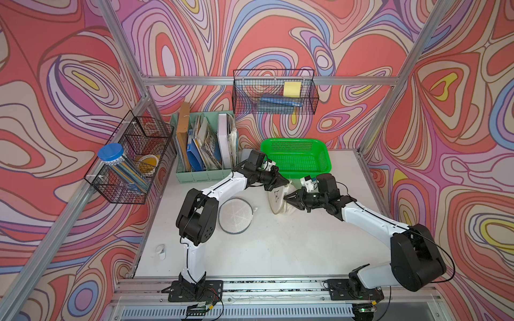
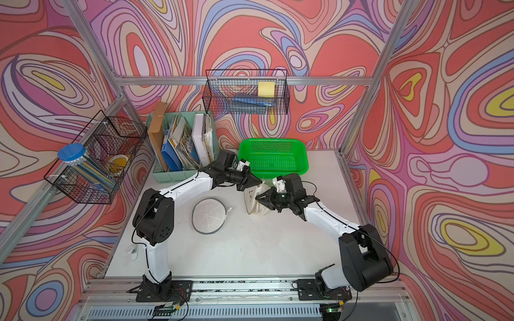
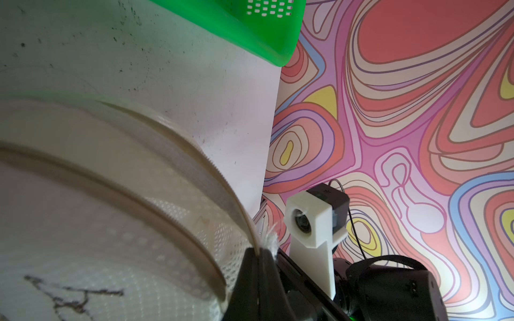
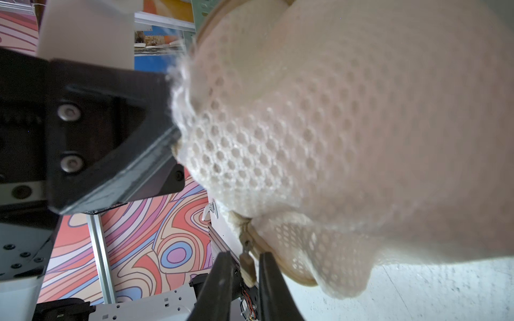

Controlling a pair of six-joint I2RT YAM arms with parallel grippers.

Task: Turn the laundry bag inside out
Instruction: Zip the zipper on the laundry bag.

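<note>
Tabletop (image 1: 278, 250) is white, flat and scuffed, closed in by patterned walls on the left, right and far sides. It is bare on the near side. At the far edge stands a green basket (image 1: 296, 158), and left of centre a round mesh pouch (image 1: 235, 215) lies flat, well apart from the work.

Just near of the basket, the cream laundry bag (image 1: 276, 205) is propped on edge between the two arms, with its broad face turned left and its long axis running roughly near to far. The left gripper (image 3: 257, 258) comes in from the left and pinches the bag's far upper rim, jaws closed on the frayed edge. The right gripper (image 4: 244, 255) sits on the bag's right side, about as near to it as the left. Its jaws are only narrowly apart, with the zipper pull (image 4: 247, 268) hanging between them and apparently not clamped.

The opening seems to face right, so the reach inside probably falls to the right arm. The basket leaves little room on the far side.
</note>
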